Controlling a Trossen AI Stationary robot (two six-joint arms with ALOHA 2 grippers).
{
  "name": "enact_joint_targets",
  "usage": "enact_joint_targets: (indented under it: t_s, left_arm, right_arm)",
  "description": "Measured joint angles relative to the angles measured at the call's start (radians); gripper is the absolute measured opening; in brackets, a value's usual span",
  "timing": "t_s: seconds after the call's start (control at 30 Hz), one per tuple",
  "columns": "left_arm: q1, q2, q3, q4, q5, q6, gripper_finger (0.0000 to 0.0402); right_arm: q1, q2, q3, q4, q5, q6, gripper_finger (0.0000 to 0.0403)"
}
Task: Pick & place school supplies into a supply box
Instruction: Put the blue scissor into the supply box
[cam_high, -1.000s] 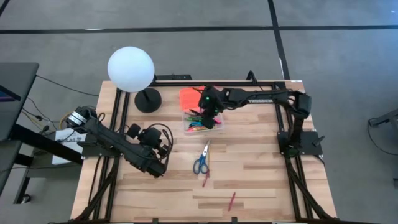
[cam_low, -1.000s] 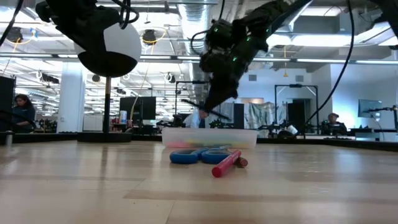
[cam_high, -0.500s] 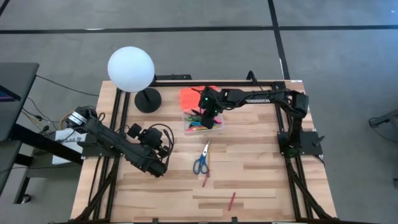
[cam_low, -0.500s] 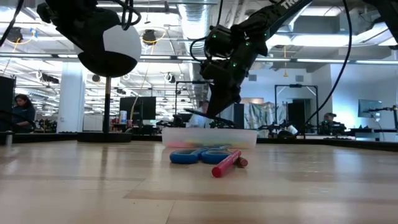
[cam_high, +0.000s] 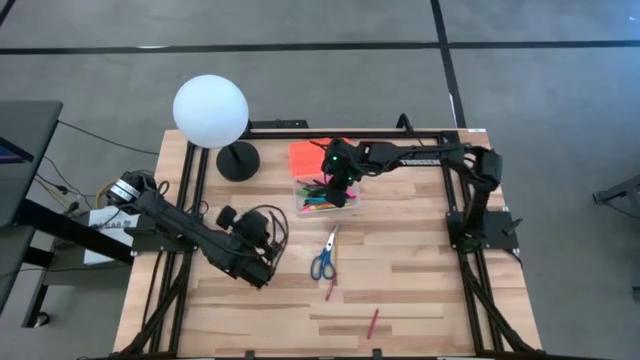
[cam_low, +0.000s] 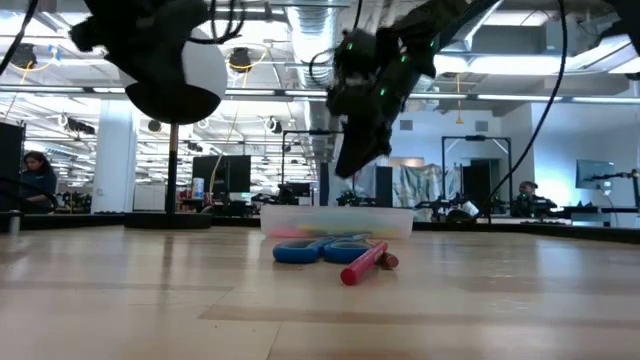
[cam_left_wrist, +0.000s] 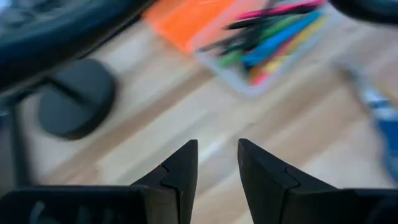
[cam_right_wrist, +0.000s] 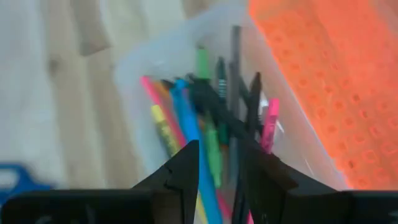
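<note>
The clear supply box stands toward the table's far side, holding several coloured pens and pencils. Its orange ribbed lid lies flat beside it on the far side. My right gripper hovers over the box, open and empty, fingers pointing down. Blue-handled scissors lie flat on the table nearer the near edge, with a red pencil by them and another closer to the near edge. My left gripper is open above the table, left of the scissors.
A white globe lamp on a black round base stands at the far left, close to the lid. Bare wood lies right of the box and scissors. Black frame rails run along the table's sides. People sit in the room beyond.
A dark pen that hung below my right gripper's fingers over the box no longer shows there. The gripper dipped toward the box, then rose again. My left gripper has moved a little toward the table's right, nearer the scissors.
</note>
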Motion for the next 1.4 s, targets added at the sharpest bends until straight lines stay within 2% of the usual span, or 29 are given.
enact_joint_targets:
  t_s: [0.13, 0.33, 0.6, 0.8, 0.9, 1.0, 1.2, 1.4]
  left_arm:
    - [0.017, 0.000, 0.000, 0.199, 0.000, 0.130, 0.0109]
    - [0.073, 0.000, 0.000, 0.418, 0.030, 0.218, 0.0109]
    - [0.185, 0.047, -0.001, 0.624, 0.291, 0.271, 0.0109]
    - [0.238, 0.147, -0.001, 0.861, 0.525, 0.233, 0.0109]
    - [0.241, 0.196, -0.001, 1.002, 0.586, 0.202, 0.0109]
    - [0.238, 0.234, 0.000, 1.071, 0.600, 0.149, 0.0109]
    - [0.201, 0.283, 0.004, 1.086, 0.597, 0.052, 0.0109]
    - [0.160, 0.283, 0.012, 1.069, 0.532, 0.003, 0.0109]
  right_arm:
    - [0.043, -0.082, 0.000, -0.071, -0.006, -0.078, 0.0101]
    - [0.115, -0.222, 0.001, -0.239, 0.007, -0.164, 0.0098]
    - [0.227, -0.381, 0.001, -0.450, 0.022, -0.173, 0.0098]
    - [0.326, -0.479, 0.000, -0.622, 0.167, -0.091, 0.0098]
    - [0.377, -0.529, 0.000, -0.681, 0.230, -0.044, 0.0098]
    - [0.430, -0.582, 0.000, -0.719, 0.286, 0.006, 0.0098]
    - [0.543, -0.698, 0.000, -0.772, 0.358, 0.118, 0.0098]
    - [0.672, -0.803, 0.000, -0.833, 0.444, 0.252, 0.0098]
